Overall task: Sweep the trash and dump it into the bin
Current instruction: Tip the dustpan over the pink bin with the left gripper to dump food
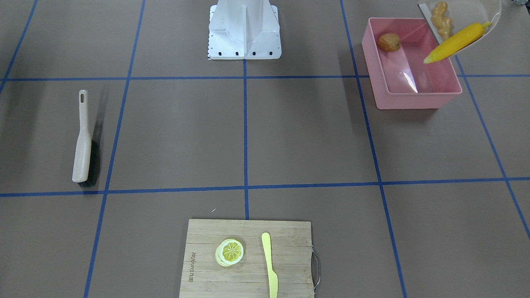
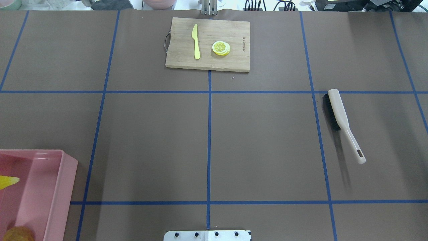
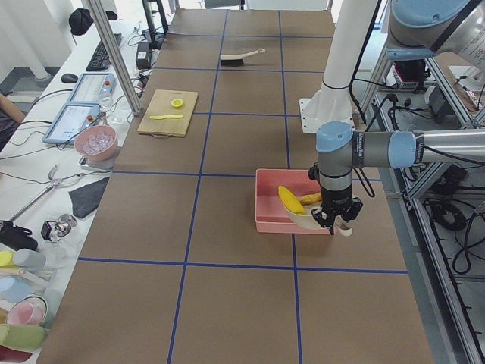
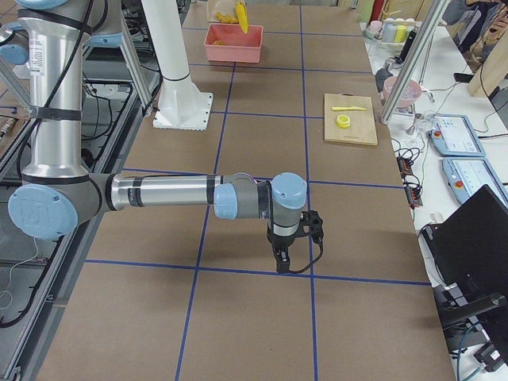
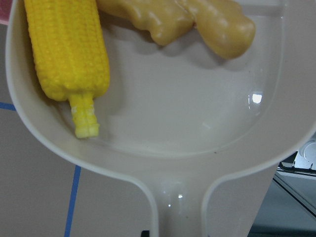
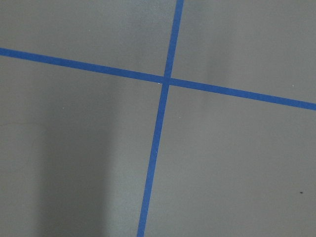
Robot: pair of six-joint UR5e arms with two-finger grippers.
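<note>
Corn (image 5: 69,44) and ginger (image 5: 197,19) lie in the dustpan (image 5: 197,123), tilted above the pink bin (image 1: 414,99) at the desk's (image 2: 267,150) 8 o'clock seen overhead. The potato (image 1: 389,42) sits inside the bin. Left gripper (image 3: 334,224): pinching the dustpan handle; right gripper (image 4: 283,259): spread, empty.

Overhead: bin (image 2: 66,187) is cut by the left and bottom edges. Corn (image 2: 8,181) shows only its tip. Potato (image 2: 20,233) is clipped at the bottom edge.

Front view: dustpan (image 1: 468,12) is cut by the top edge, handle out of frame. Knife (image 1: 270,260) and board (image 1: 207,256) run off the bottom.

Left wrist view: corn and ginger (image 5: 207,19) are cropped at the top. The dustpan handle leaves at the bottom; no fingers in view.

Left gripper (image 3: 334,222) and right gripper (image 4: 282,266) show only in the side views, small; left jaws closed on the dustpan handle, right jaws wide open.

Left side view: potato hidden inside the bin.
</note>
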